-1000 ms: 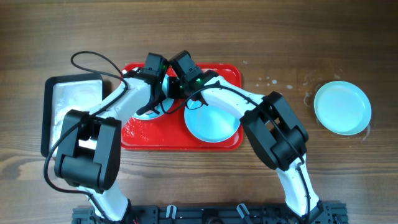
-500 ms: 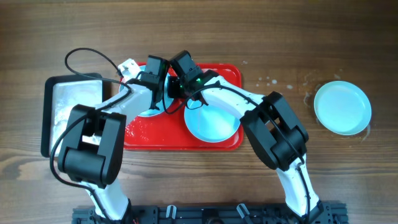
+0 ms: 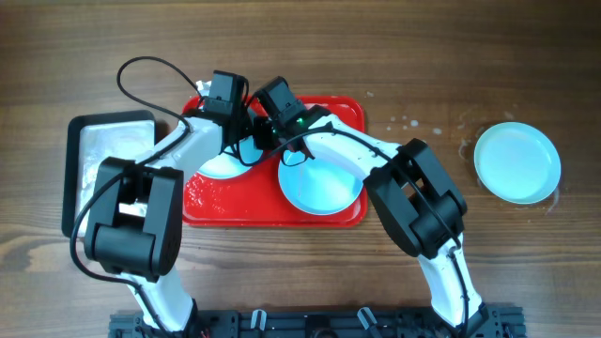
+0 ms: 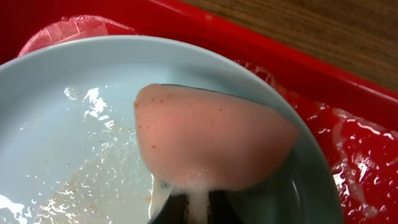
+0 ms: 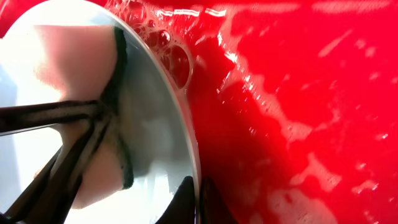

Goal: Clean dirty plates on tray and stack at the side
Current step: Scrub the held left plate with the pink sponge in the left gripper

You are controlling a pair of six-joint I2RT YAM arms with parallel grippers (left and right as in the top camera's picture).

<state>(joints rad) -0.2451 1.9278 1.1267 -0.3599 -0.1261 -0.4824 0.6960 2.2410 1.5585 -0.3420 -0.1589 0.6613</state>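
Right now both my arms reach forward and fold in over the red tray (image 3: 349, 111), with the wrists close together above its back-left part. The left gripper (image 4: 199, 206) is clamped tight on a pinkish sponge (image 4: 211, 146) with a dark scouring side. The sponge is pressed into the wet, soapy bowl of the plate (image 4: 62, 124) lying at the tray's left end. The right gripper (image 5: 198, 200) comes in from the other side, its fingers closed on that same plate's rim.

A second plate (image 3: 319, 186) lies on the tray just to the right, partly under my right forearm. A third plate (image 3: 516, 161) sits well apart on the table (image 3: 423, 56) at the right. A black-rimmed metal tray (image 3: 68, 178) stands beside the red one on the left.

Against the frame half a second back, my left wrist has swung toward the tray's back edge and its cable (image 3: 127, 70) loop has shifted right. More of the scrubbed plate now shows below the forearm. The right arm and the other two plates have not moved.
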